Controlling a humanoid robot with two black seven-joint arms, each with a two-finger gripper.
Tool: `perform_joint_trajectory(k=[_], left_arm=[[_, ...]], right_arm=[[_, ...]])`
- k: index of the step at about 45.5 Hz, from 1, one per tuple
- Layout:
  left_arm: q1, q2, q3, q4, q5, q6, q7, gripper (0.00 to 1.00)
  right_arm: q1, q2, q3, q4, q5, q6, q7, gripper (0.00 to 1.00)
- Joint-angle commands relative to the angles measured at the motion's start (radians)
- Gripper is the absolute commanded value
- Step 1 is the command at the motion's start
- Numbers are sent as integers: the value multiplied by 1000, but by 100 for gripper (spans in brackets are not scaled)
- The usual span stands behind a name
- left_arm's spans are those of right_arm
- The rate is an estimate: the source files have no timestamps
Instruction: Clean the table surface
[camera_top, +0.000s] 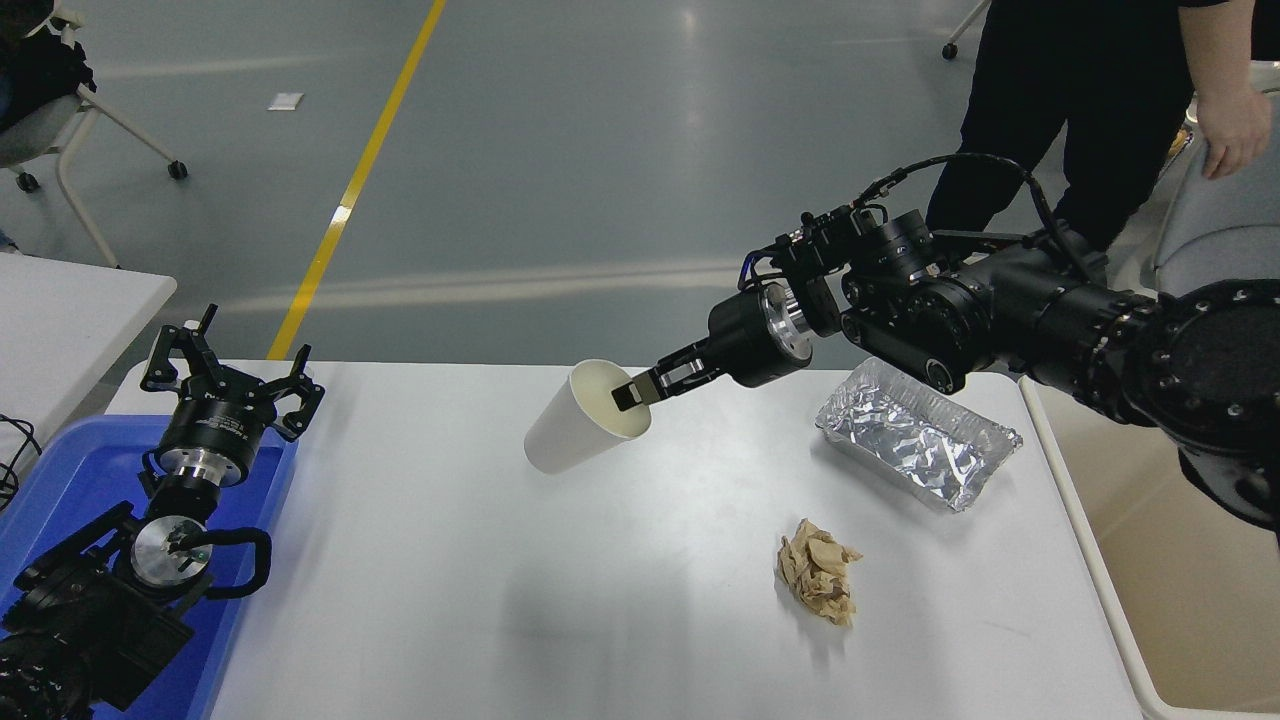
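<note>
The glossy white table surface (420, 560) fills the lower half of the head view. My right gripper (634, 390) is shut on the rim of a white paper cup (585, 418), one finger inside its mouth. The cup hangs tilted in the air above the table's far middle. A crumpled brown paper wad (819, 584) lies on the table at the front right. A crinkled foil tray (918, 433) rests near the far right edge. My left gripper (228, 370) is parked open at the lower left, above the blue bin.
A blue bin (60, 490) sits at the table's left end under my left arm. A beige container (1180, 600) stands off the right edge. A person in black (1080, 90) stands beyond the far right corner. A smaller white table (60, 310) is at the left.
</note>
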Motion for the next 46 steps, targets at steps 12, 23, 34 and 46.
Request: perform_joint_trajectory(k=[12,23,34,46], left_arm=[[0,0,0,1,0,0,0,100],[0,0,0,1,0,0,0,100],[0,0,0,1,0,0,0,100],[0,0,0,-1,0,0,0,100]], right_arm=[[7,0,39,-221,293,6,0,0],[-53,0,40,-369,399,6,0,0],[-133,-37,39,-474,454,6,0,0],[-184,-161,63,-523,465,6,-9,0]])
